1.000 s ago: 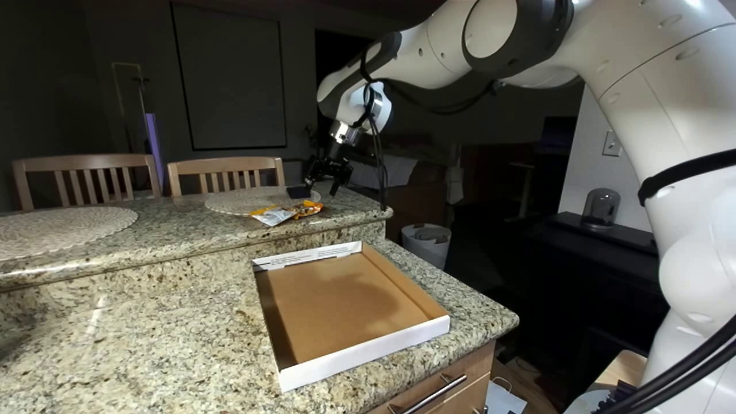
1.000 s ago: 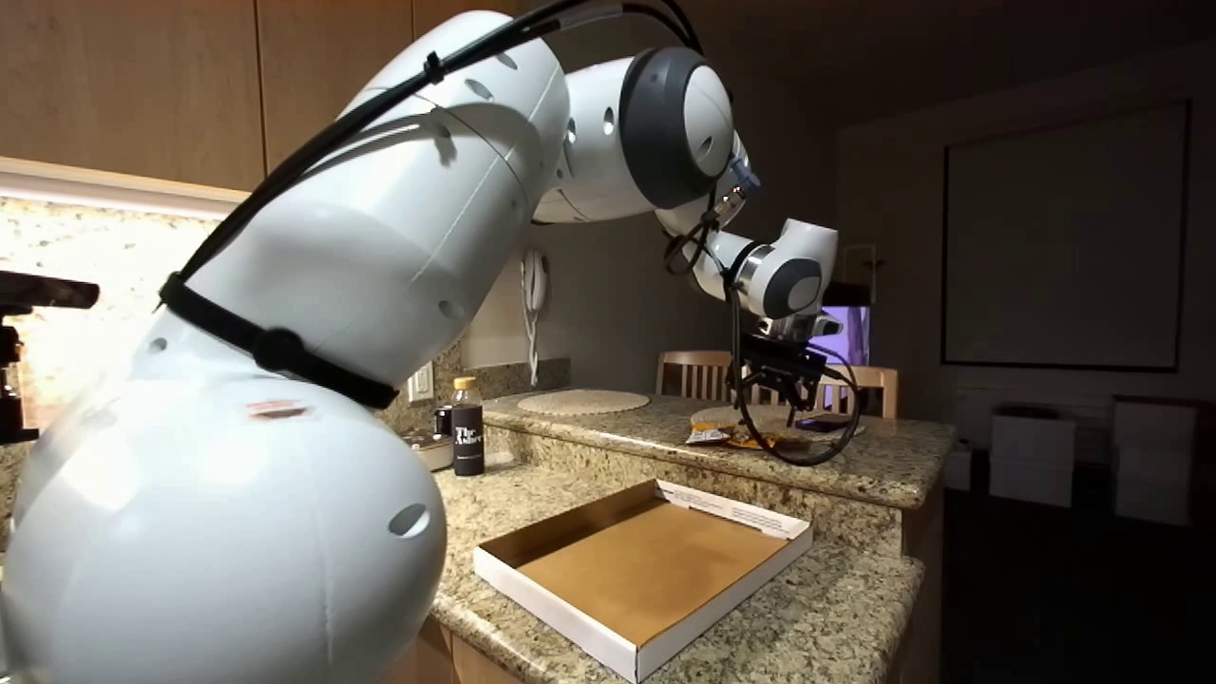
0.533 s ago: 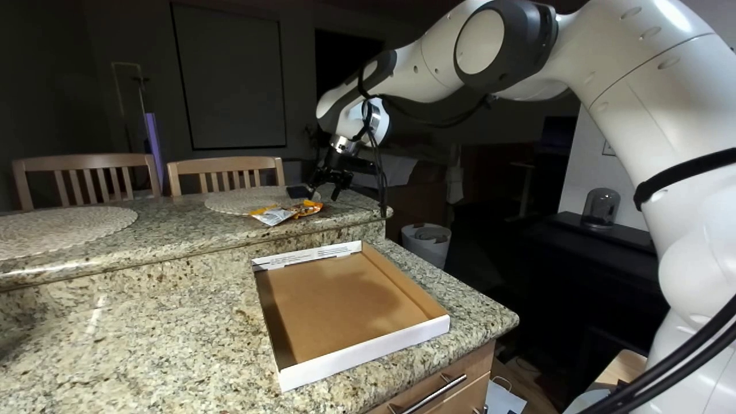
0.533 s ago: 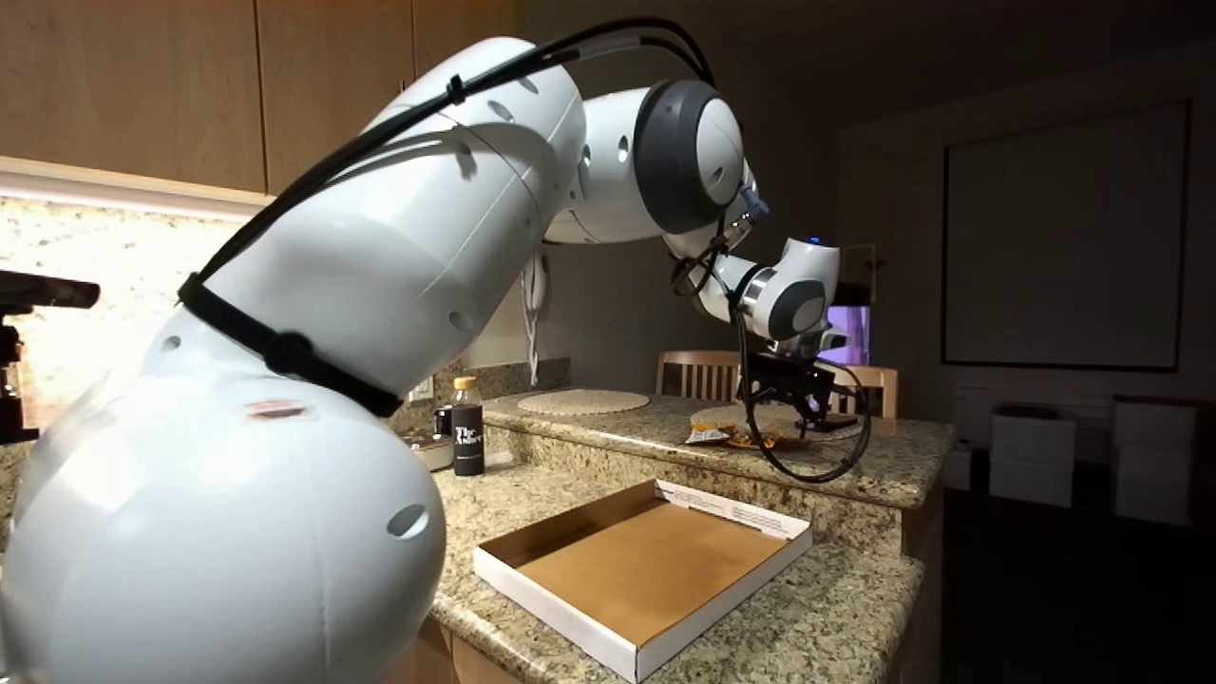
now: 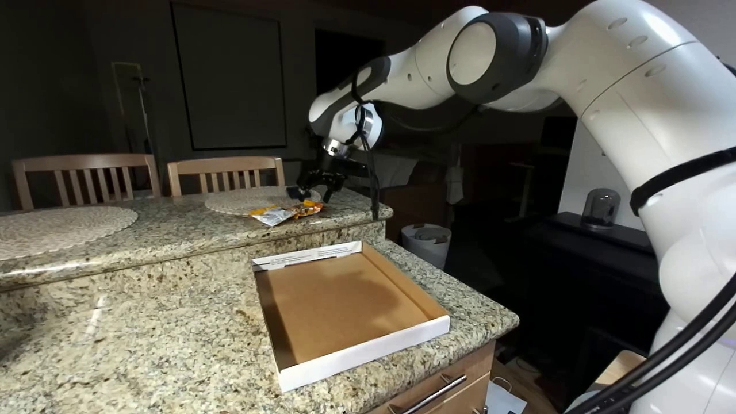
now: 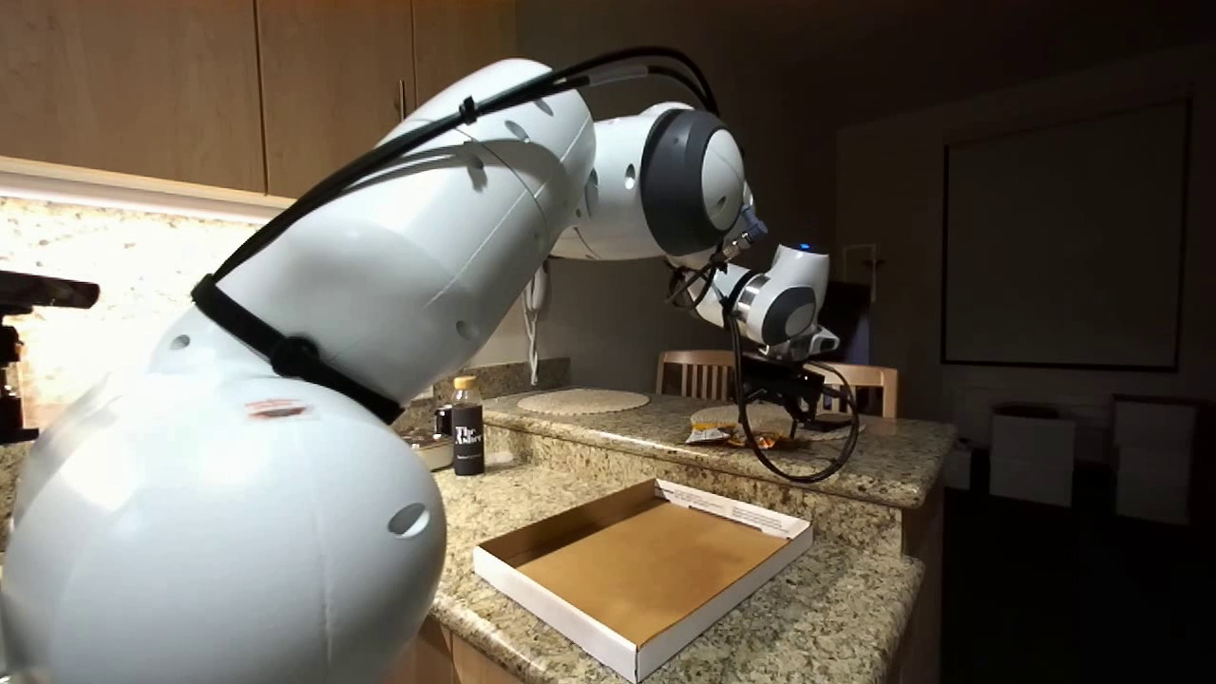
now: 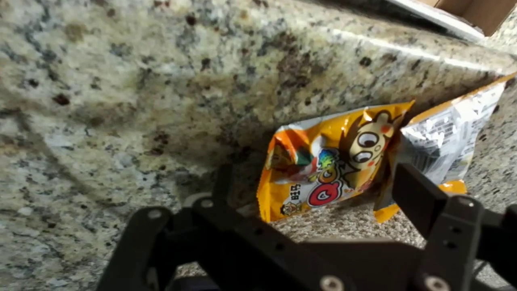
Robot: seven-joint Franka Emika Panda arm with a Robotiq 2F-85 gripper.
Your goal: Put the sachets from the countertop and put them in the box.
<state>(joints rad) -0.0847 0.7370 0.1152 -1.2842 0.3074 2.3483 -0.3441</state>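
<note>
Two sachets lie on the raised granite countertop (image 5: 172, 221), partly over a round woven mat. The orange sachet (image 7: 335, 157) faces up with a cartoon print; it also shows in both exterior views (image 5: 309, 209) (image 6: 768, 441). The second sachet (image 7: 444, 137) shows its silver-white back with orange edges (image 5: 273, 215) (image 6: 708, 435). My gripper (image 7: 319, 188) is open, with its fingers apart and the orange sachet's near part seen between them. It hangs just above the sachets in both exterior views (image 5: 314, 194) (image 6: 806, 420). The white-walled box (image 5: 368, 345) sits on the lower counter (image 6: 560, 603).
Round woven mats (image 5: 63, 230) lie on the raised counter. A dark flat object (image 5: 296, 192) lies on the mat by my gripper. The raised counter's step (image 5: 201, 259) stands behind the box. A bottle (image 6: 467, 437) stands farther along the lower counter. A cable loop (image 6: 807, 478) hangs beside my gripper.
My arm has come down, and my gripper has moved lower and slightly left toward the sachets in an exterior view. The sachets and box have not moved.
</note>
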